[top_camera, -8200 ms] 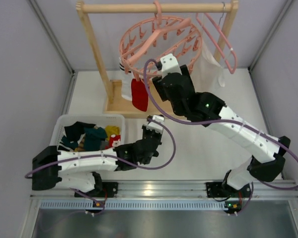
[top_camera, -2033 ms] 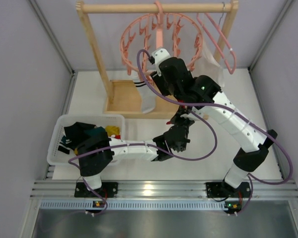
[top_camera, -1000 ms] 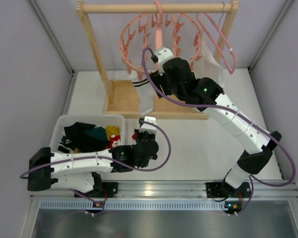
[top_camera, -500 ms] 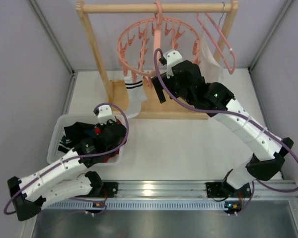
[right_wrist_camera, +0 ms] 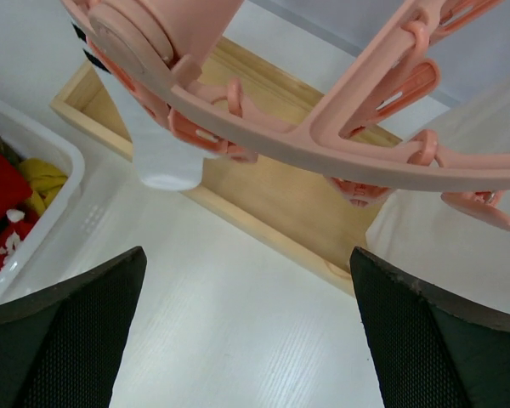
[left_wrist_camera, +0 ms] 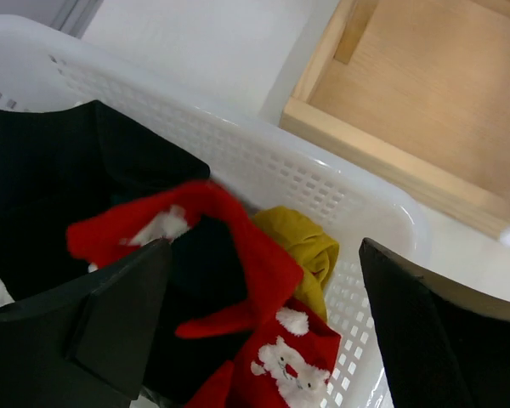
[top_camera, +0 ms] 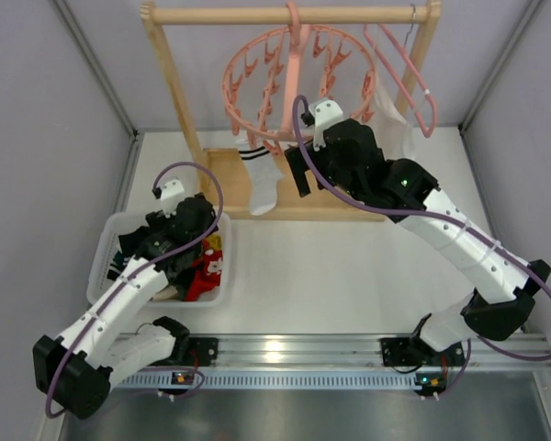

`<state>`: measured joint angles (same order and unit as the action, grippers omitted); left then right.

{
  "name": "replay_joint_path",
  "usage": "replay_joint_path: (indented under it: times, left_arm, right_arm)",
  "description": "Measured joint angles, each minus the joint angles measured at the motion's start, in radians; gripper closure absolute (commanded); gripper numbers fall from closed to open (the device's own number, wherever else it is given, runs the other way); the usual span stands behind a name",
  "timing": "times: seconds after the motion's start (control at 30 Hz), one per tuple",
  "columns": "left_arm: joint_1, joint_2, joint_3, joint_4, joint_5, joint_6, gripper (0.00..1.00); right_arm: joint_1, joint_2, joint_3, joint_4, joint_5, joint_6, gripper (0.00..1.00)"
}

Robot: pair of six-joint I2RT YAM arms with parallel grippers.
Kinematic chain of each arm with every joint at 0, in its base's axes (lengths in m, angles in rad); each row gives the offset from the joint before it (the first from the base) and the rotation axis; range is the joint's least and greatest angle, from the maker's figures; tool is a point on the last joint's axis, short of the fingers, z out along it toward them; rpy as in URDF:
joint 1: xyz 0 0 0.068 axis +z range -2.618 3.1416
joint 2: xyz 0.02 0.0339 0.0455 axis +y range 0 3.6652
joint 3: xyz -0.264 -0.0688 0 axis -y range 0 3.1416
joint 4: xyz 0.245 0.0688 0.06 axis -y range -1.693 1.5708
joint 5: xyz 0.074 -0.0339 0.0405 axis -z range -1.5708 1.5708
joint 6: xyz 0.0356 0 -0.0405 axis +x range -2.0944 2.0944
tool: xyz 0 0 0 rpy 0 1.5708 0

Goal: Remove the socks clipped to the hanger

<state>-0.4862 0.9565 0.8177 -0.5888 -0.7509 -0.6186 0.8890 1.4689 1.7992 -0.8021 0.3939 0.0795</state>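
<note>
One striped sock (top_camera: pixel 262 184) clipped on drying ring (right_wrist_camera: pixel 348 161) | left claw (left_wrist_camera: pixel 263 340) apart over basket (left_wrist_camera: pixel 238 149), red sock (left_wrist_camera: pixel 259 268) inside | right claw (right_wrist_camera: pixel 246 340) apart under ring, staging likely

A wooden rack (top_camera: pixel 172 83) with a top rod and a flat base is seen at the upper centre on a white table (top_camera: pixel 349 266). At the upper right, a plain pink triangular hanger (top_camera: pixel 426 127) and a white cloth bag (top_camera: pixel 397 129) are hung from the rod. At the lower left, a white slotted basket (top_camera: pixel 129 217) is set just beside the base, and a yellow cloth (left_wrist_camera: pixel 302 246) is held inside it.
</note>
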Motion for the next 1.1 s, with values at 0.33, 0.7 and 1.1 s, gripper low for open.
replay_joint_path:
  times: [0.33, 0.7, 1.1]
  left_arm:
    - [0.002, -0.132, 0.000, 0.019, 0.147, -0.006, 0.02]
    - [0.004, -0.081, -0.197, 0.675, 0.679, 0.214, 0.02]
    - [0.126, 0.310, -0.256, 1.288, 0.905, 0.352, 0.02]
  right_arm:
    - [0.000, -0.100, -0.106, 0.026, 0.000, 0.012, 0.01]
    - [0.000, -0.430, -0.376, 0.148, -0.150, 0.054, 0.01]
    - [0.000, -0.597, -0.500, 0.202, -0.286, 0.056, 0.01]
